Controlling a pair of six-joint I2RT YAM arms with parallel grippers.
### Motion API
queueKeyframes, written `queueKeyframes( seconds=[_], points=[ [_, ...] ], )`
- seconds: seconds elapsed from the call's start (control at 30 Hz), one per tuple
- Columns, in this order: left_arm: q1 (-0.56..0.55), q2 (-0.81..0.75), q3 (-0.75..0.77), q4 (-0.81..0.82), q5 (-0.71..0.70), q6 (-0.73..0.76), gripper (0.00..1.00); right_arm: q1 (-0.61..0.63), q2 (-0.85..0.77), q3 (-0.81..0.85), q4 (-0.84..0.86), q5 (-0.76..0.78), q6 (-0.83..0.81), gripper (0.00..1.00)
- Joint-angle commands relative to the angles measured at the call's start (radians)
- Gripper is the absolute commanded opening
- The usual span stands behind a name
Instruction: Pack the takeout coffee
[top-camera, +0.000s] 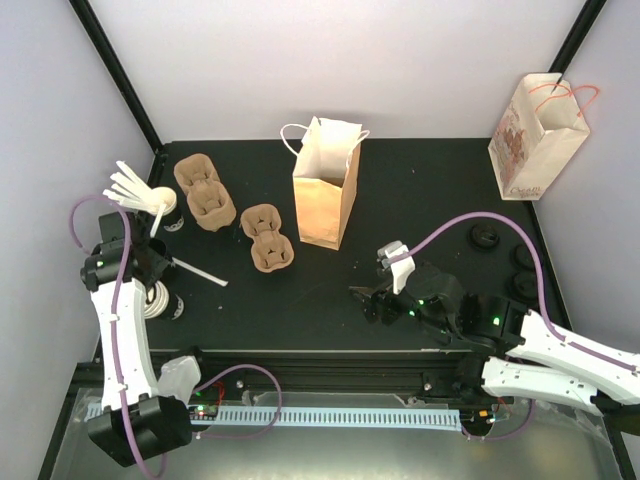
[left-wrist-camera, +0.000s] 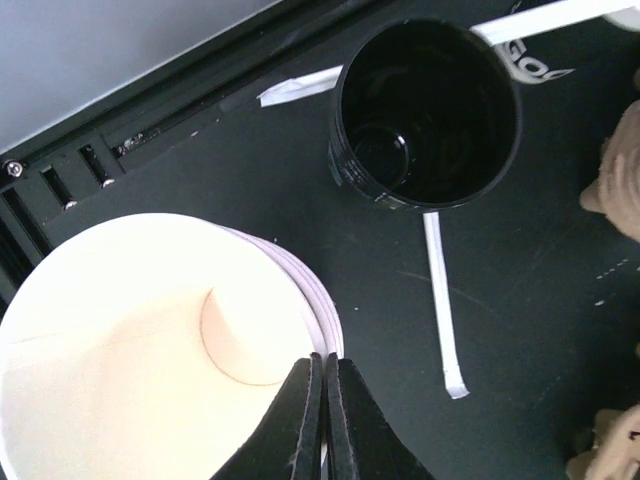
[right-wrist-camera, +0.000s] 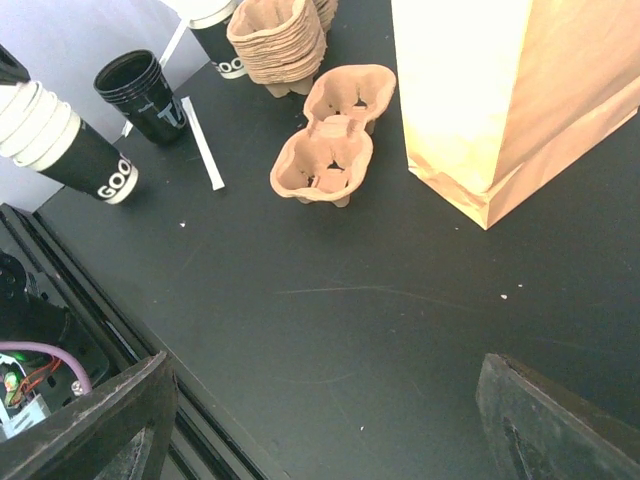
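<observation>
A black table (top-camera: 300, 290) stands inside pale, plain walls (top-camera: 330, 60) at the far, left and right sides; black posts (top-camera: 115, 70) run up both far corners. Light is even.

Clamped tight on the rim of a cream tapered paper cup (left-wrist-camera: 150, 340), topmost of a nested stack, with the black fingers (left-wrist-camera: 285, 425) of the left gripper (left-wrist-camera: 323, 363). Standing apart on the black table (left-wrist-camera: 230, 190), an open glossy black plastic cup (left-wrist-camera: 425, 110); just beside it, lying flat, a thin white stirrer strip (left-wrist-camera: 443, 310).

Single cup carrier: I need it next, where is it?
Overhead view, left half: the single cup carrier lies just left of the brown bag, right of the carrier stack.
</observation>
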Motion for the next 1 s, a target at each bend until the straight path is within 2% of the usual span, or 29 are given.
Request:
queueKeyframes(
  seconds=[0.0, 0.3, 0.43, 0.57, 0.67, 0.73, 0.9, 0.97],
  points=[
    [0.007, -0.004, 0.103, -0.08, -0.003, -0.023, 0.02, -0.003, -0.001, 0.019, 0.021, -0.005, -0.002, 0.85],
    [0.007, 0.022, 0.158, -0.122, -0.004, -0.049, 0.01, -0.002, 0.01, 0.014, 0.022, -0.003, -0.004, 0.85],
    [0.005, 0.027, 0.141, -0.118, -0.039, -0.043, 0.02, -0.002, 0.015, 0.015, 0.023, -0.005, -0.004, 0.85],
    [-0.004, 0.009, 0.154, -0.119, -0.135, -0.029, 0.02, -0.002, 0.017, 0.016, 0.025, -0.003, -0.01, 0.85],
    [-0.004, -0.009, 0.147, -0.1, -0.095, -0.012, 0.02, -0.002, 0.021, 0.016, 0.027, -0.004, -0.014, 0.85],
    [-0.003, -0.007, 0.184, -0.128, -0.071, -0.021, 0.02, -0.002, 0.027, 0.019, 0.03, -0.007, -0.016, 0.85],
    [-0.003, -0.036, 0.314, -0.136, -0.135, 0.013, 0.02, -0.003, 0.035, 0.023, 0.028, -0.011, -0.016, 0.85],
    [-0.004, -0.055, 0.355, -0.123, -0.102, 0.033, 0.03, -0.002, 0.032, 0.023, 0.026, -0.009, -0.015, 0.85]
  ],
)
